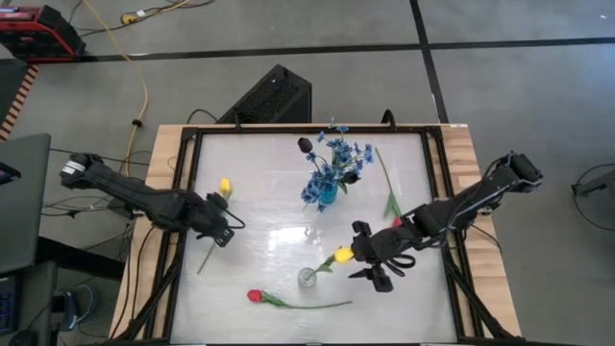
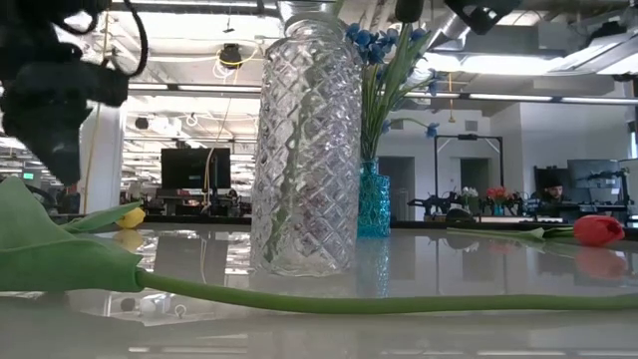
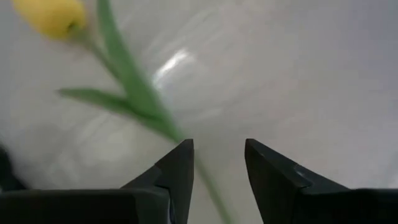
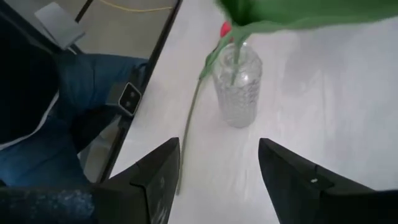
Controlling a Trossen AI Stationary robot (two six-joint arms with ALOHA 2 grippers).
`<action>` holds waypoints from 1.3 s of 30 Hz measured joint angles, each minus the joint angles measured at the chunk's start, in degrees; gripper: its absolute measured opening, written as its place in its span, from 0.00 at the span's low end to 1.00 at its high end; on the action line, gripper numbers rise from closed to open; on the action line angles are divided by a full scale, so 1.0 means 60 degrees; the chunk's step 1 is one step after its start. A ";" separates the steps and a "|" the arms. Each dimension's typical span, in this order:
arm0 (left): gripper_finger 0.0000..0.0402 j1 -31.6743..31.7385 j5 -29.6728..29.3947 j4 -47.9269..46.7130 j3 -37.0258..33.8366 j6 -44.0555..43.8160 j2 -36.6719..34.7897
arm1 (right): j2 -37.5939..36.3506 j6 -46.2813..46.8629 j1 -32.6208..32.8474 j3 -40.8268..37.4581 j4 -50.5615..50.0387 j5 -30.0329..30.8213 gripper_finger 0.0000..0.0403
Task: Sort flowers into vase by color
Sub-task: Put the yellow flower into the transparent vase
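Looking down on the table (image 1: 279, 187), we find our left gripper (image 1: 223, 229) right over the green stem of a yellow tulip (image 1: 225, 186) that lies flat on our left side. Its bloom points toward the far edge and its stem runs back toward the near-left corner, so the long axis is a slight diagonal, passing under the fingers. In the left wrist view the jaws stand apart with the stem (image 3: 214, 193) running into the gap between them; they grip nothing.

Our right gripper (image 1: 382, 261) hovers just beside the clear vase (image 1: 307, 277), fingers spread and empty. A second yellow tulip (image 1: 342, 255) stands in that vase, leaning toward this gripper, its stem (image 4: 233, 65) showing through the glass.

We judge the left arm to be the one for the lying yellow tulip: it is already on the stem, while the right arm is well apart from it. The clear vase lies toward the near-right of that flower.

A red tulip (image 1: 255, 296) lies near the front edge, close to the clear vase, its stem stretching to our right. Another stem (image 1: 385, 183) lies near the right arm. The blue vase (image 1: 328, 195) at the middle holds blue sprays (image 1: 338, 159) and dark buds (image 1: 305, 145). The yellow bloom is small, closed and smooth; the stem is thin, with a long leaf.
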 joint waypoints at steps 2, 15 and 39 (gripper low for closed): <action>0.33 0.0007 0.0065 -0.0265 0.0000 -0.0172 0.0366 | 0.0000 -0.0059 -0.0055 0.0000 0.0105 0.0000 0.61; 0.33 -0.0009 0.1169 -0.0017 0.0000 0.0072 0.1847 | -0.0120 -0.1209 -0.0158 0.0719 0.0719 -0.0015 0.61; 0.03 -0.0029 0.1581 0.1082 -0.0346 0.0454 0.3049 | -0.0124 -0.1159 0.0631 0.3292 -0.2436 0.0007 0.61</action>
